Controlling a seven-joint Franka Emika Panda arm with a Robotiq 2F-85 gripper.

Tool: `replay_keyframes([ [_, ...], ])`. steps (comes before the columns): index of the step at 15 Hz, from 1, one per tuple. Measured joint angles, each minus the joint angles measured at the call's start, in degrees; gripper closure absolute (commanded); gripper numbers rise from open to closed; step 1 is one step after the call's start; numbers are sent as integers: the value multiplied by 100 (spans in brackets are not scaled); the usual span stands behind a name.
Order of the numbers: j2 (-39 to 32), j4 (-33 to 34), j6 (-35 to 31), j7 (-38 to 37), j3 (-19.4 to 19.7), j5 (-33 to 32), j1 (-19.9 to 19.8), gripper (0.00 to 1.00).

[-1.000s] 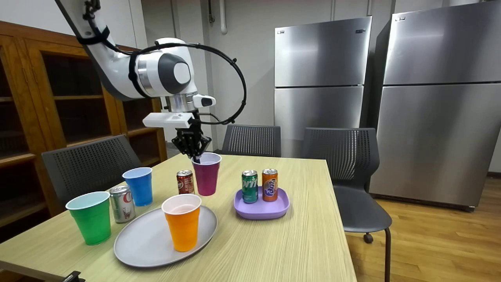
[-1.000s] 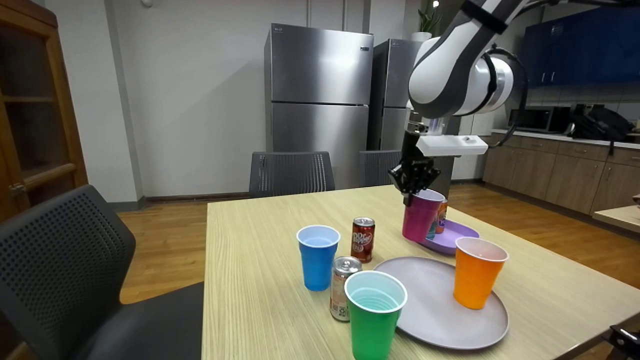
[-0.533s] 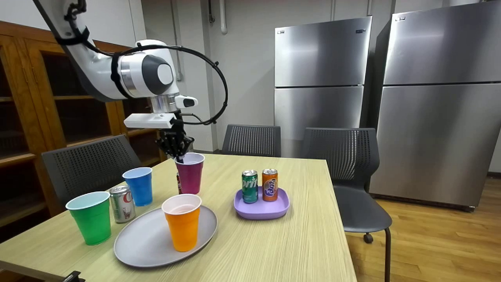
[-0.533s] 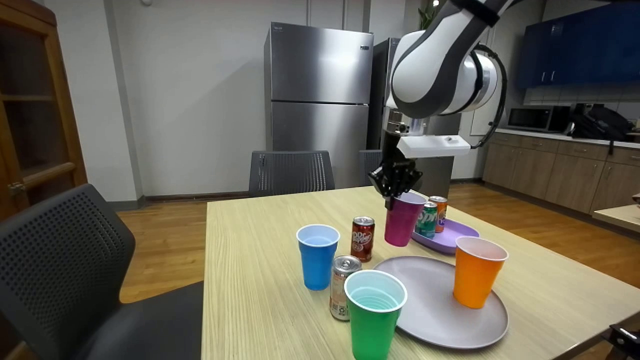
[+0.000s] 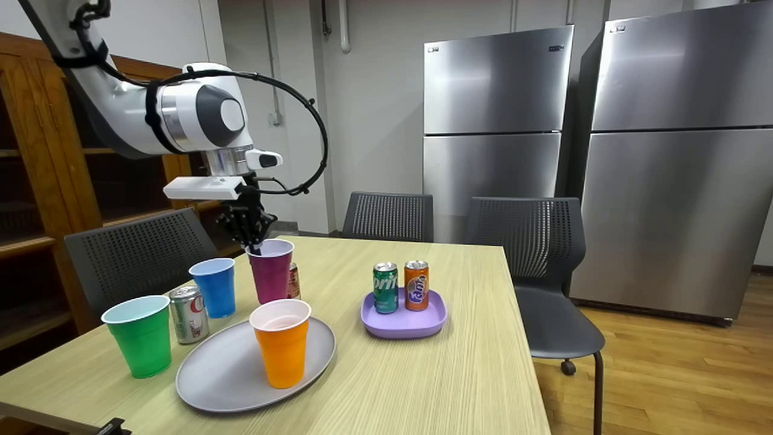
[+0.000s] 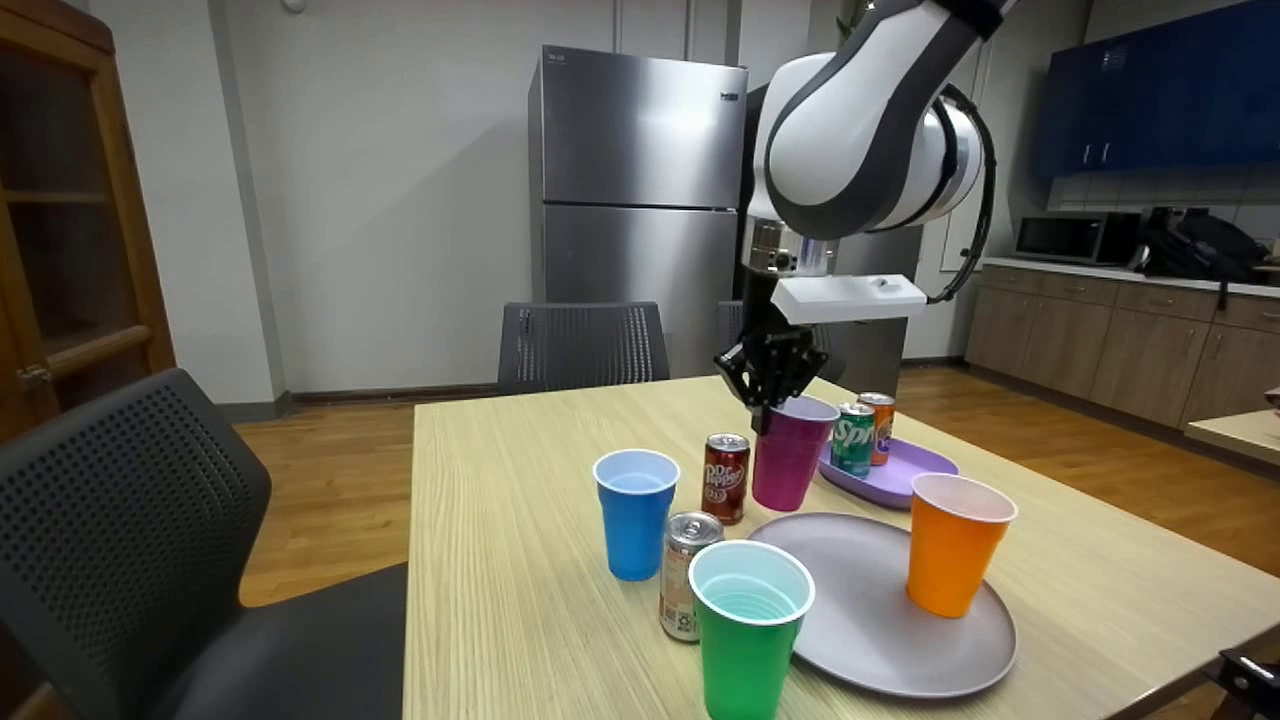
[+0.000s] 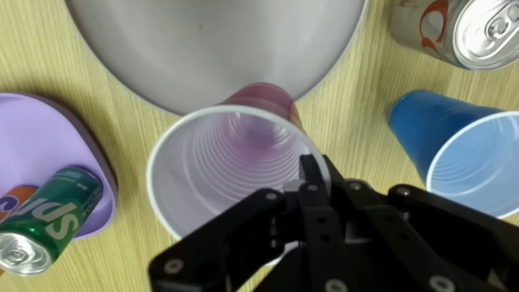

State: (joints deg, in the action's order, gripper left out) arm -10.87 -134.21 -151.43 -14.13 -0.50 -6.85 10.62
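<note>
A magenta cup (image 6: 790, 458) is held by its rim in the gripper (image 7: 320, 167); the jaws are pressed together on the thin wall, with one finger (image 7: 311, 173) set inside the cup and its partner outside. In both exterior views the cup is seen upright, its long axis close to vertical and its narrower base directed to 6 o'clock. A slight lean is shown in an exterior view, where the mouth (image 6: 808, 408) is tipped from 12 toward 1 o'clock. The base is held clear of the table (image 6: 490, 520).

In the wrist view the mouth is looked into from above and the long axis is slanted, the base being pointed between 12 and 1 o'clock and seen against the edge of a gray plate (image 7: 211, 44). Around the cup there, a silver can (image 7: 454, 32) is placed at 2 o'clock and a blue cup (image 7: 438, 134) at 3, its own mouth directed to 4. At 9 o'clock a lilac tray (image 7: 36, 134) is found, by which a green Sprite can (image 7: 56, 211) and an orange Fanta can (image 7: 18, 196) are borne.

In an exterior view a dark red Dr Pepper can (image 6: 726, 480) is stood near the magenta cup, toward 9 o'clock; an orange cup (image 6: 955, 555) is set upright on the plate at 4 o'clock, and a green cup (image 6: 748, 640) is stood just past 6.
</note>
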Motion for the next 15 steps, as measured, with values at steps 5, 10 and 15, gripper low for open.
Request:
replay_keyframes([
  [5, 257, -290, 216, -148, -166, 0, 53, 99],
  [10, 400, -484, 412, -289, -251, 0, 54, 99],
  [15, 367, -497, 423, -301, -252, 0, 51, 99],
])
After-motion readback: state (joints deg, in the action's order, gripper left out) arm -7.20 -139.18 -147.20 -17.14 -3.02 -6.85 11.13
